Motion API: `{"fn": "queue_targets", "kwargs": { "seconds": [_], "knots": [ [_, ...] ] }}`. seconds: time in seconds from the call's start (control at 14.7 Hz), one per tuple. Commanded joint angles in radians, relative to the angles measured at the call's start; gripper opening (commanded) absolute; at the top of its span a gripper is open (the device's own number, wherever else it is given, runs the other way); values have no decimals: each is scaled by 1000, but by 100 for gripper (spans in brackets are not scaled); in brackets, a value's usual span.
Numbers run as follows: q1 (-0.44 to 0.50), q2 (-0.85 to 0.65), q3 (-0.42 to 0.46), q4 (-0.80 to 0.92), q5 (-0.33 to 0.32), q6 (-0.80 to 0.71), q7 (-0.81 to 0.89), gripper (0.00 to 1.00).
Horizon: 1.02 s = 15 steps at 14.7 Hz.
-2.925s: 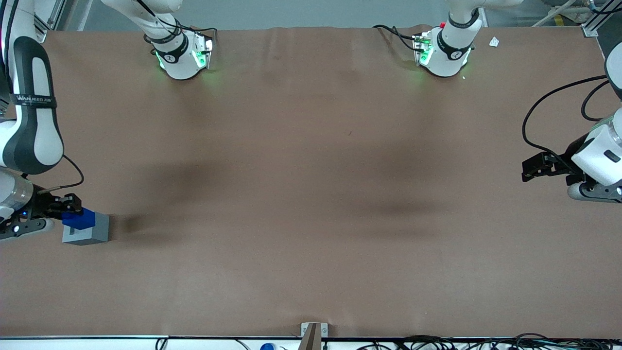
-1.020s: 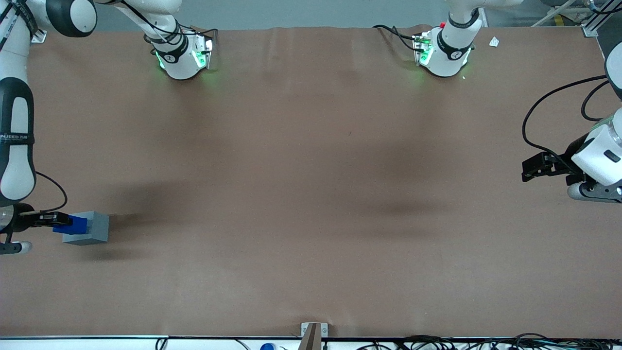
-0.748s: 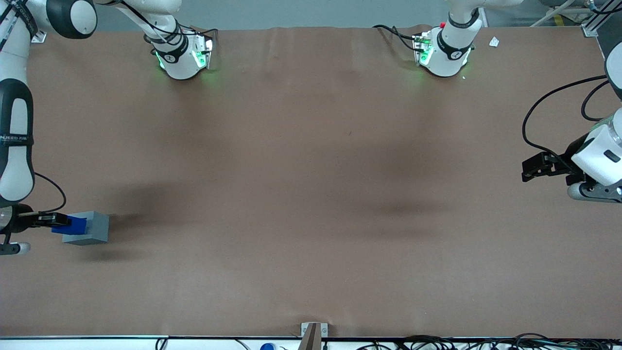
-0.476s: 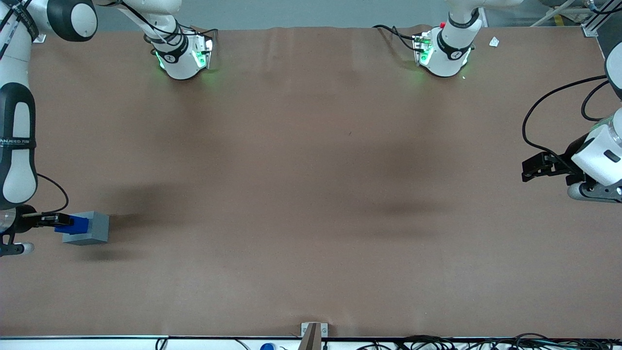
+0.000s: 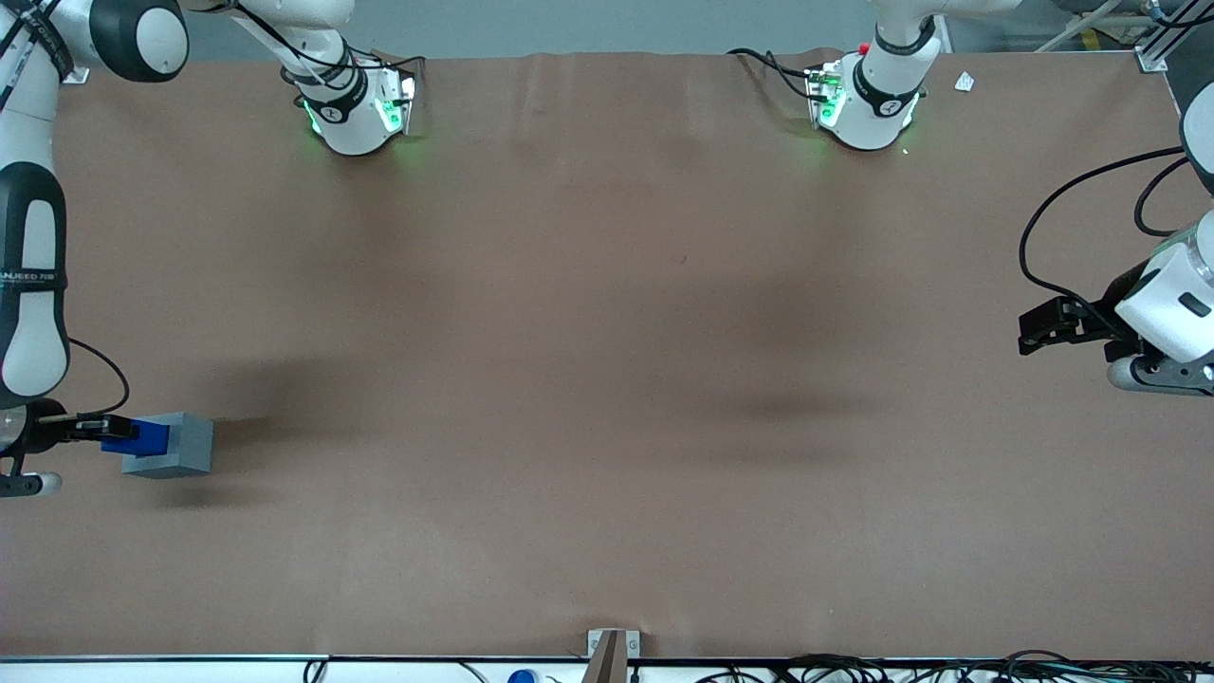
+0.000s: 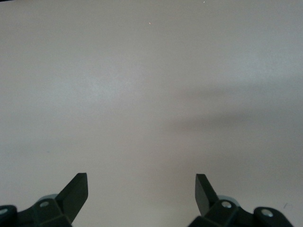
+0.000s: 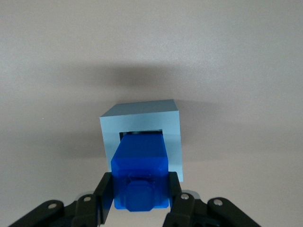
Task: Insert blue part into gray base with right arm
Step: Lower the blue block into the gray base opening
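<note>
Brown paper-like sheeting covers the whole counter [image 5: 607, 379] you are working over. At the working arm's end of it, close to the edge nearest the front camera's side of that end, sits the gray base [image 5: 180, 446], a light cube-like block resting flat on the counter. Your right arm [image 5: 33, 285], white with broad black panels and a lettered band, reaches down beside the base, with a thin black cable [image 5: 100, 360] looping near its wrist.

Your end effector [image 5: 95, 429] sits above the top of the base and holds the blue part [image 5: 142, 437], its two black fingers [image 7: 102, 196] pressed against the part's sides. In the wrist camera you see the blue part [image 7: 140, 170] pointing into the square recess on the base [image 7: 140, 124]: its leading end lies inside the opening's frame, while the end with the narrower stepped stub faces the camera between the fingers of the end effector [image 7: 141, 201]. The part lines up squarely with the recess walls. How deep it sits you cannot tell. A soft shadow falls on the counter next to the base.
</note>
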Motion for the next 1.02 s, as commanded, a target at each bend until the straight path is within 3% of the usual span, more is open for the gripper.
{"fn": "queue_targets", "kwargs": {
  "seconds": [0.0, 0.54, 0.61, 0.68, 0.75, 0.82, 0.95],
  "knots": [
    [-13, 14, 13, 28, -11, -7, 8, 0],
    [-8, 22, 14, 25, -5, 12, 16, 3],
    [-8, 22, 14, 25, -5, 12, 16, 19],
    [-7, 22, 14, 25, -5, 13, 16, 68],
    [-4, 22, 14, 23, -8, 13, 13, 78],
    [-4, 22, 14, 23, -8, 13, 13, 98],
    [-8, 19, 14, 23, -5, 12, 14, 100]
  ]
}}
